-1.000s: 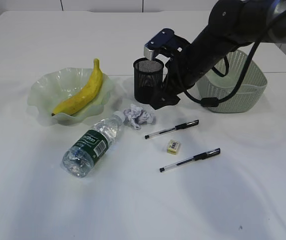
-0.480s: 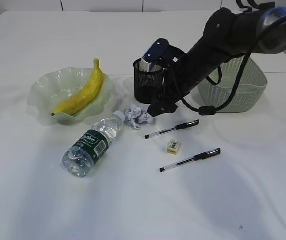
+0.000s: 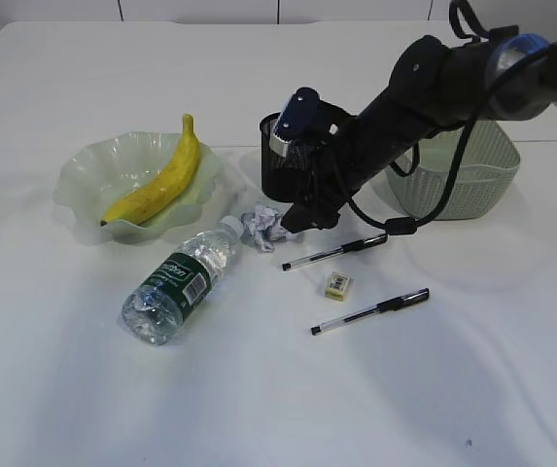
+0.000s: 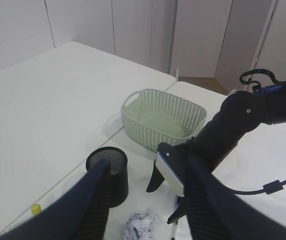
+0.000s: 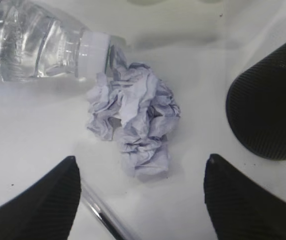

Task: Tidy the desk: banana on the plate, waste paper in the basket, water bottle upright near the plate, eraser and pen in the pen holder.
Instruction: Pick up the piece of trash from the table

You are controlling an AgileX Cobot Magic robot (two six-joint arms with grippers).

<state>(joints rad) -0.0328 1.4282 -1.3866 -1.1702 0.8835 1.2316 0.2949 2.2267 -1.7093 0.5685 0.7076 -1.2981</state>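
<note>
A banana [image 3: 156, 185] lies on the pale green plate [image 3: 76, 175]. The water bottle [image 3: 176, 284] lies on its side, cap toward the crumpled waste paper [image 3: 261, 229]. Two pens [image 3: 334, 251] [image 3: 370, 311] and a yellow eraser [image 3: 337, 284] rest on the table. The black mesh pen holder [image 3: 276, 161] stands behind the paper, and the green basket [image 3: 463, 170] is at the right. My right gripper [image 5: 142, 161] hangs open just above the waste paper [image 5: 133, 115], one finger on each side, not touching. My left gripper [image 4: 146, 167] is open and empty, high above the table, and out of the exterior view.
In the right wrist view the bottle cap [image 5: 95, 50] touches the paper's far side, the pen holder [image 5: 267, 105] stands close on the right, and a pen [image 5: 103, 215] lies by the left finger. The right arm [image 3: 424, 88] reaches in front of the basket.
My right arm has moved slightly down and to the left, closer to the waste paper. Its jaws stay open. Nothing on the table has moved.
</note>
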